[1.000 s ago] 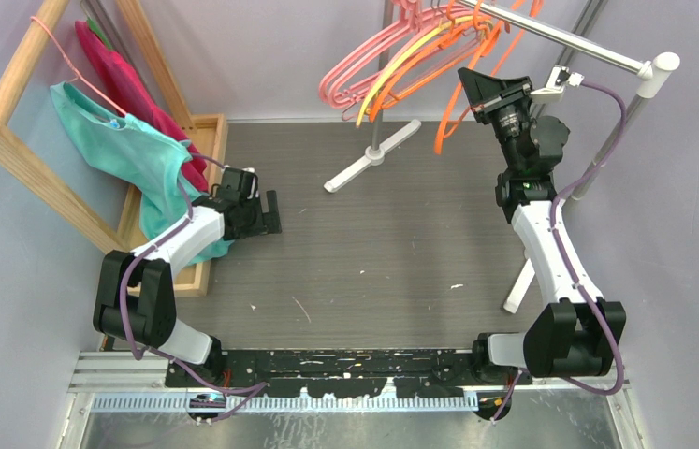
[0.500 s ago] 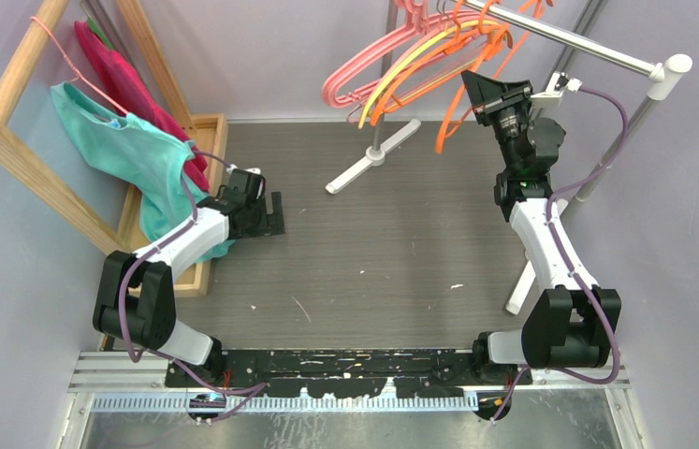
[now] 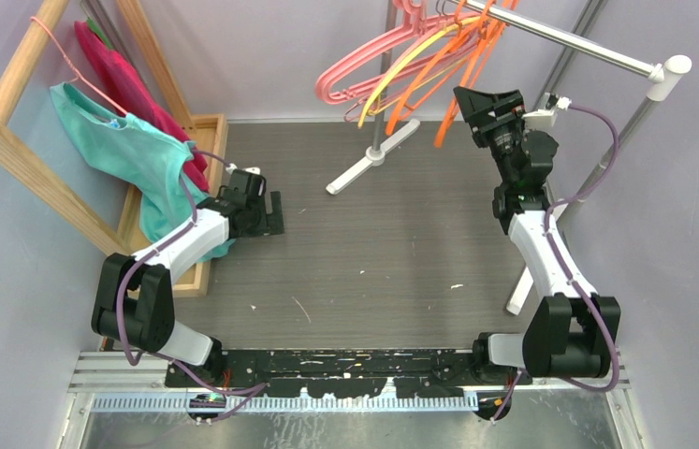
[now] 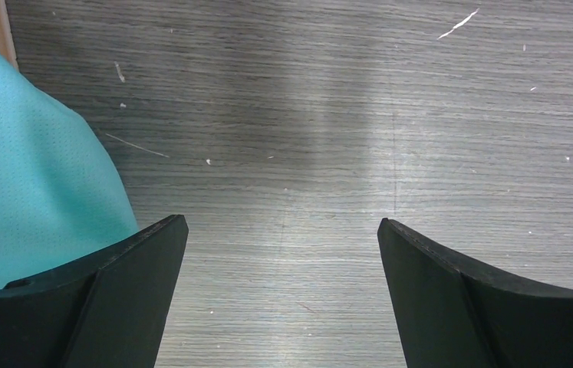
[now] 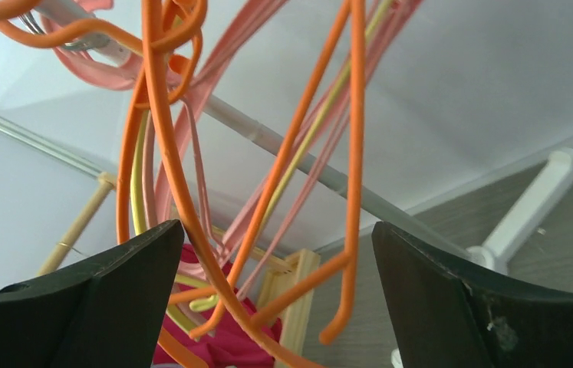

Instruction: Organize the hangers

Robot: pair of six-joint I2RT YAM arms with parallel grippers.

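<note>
Keeps the hangers [image 5: 355, 115] at the far side, right of centre: pink, orange and yellow, bunched by their hooks on a metal rail [image 3: 575, 42] and slanting down to the left. Reaches up with the right claw [image 3: 487, 98] to just near of that bunch, below the rail, fingers spread wide. Grips nothing there (orange loops across the gap in the wrist view, one close by a finger, contact not clear). Holds the left claw [image 4: 283, 221] low over the table [image 3: 383, 243] on the left side, well apart from the hangers, likewise spread wide and with only bare wood grain between the fingers. Has teal cloth [image 3: 130, 150] just left of that claw, draped from a thin pink hanger [image 3: 65, 53] on a wooden rack [image 3: 22, 61] at the far left. Shows a red garment [image 3: 121, 79] behind the teal one, and a wooden tray [image 3: 210, 119] at the rack's foot.
</note>
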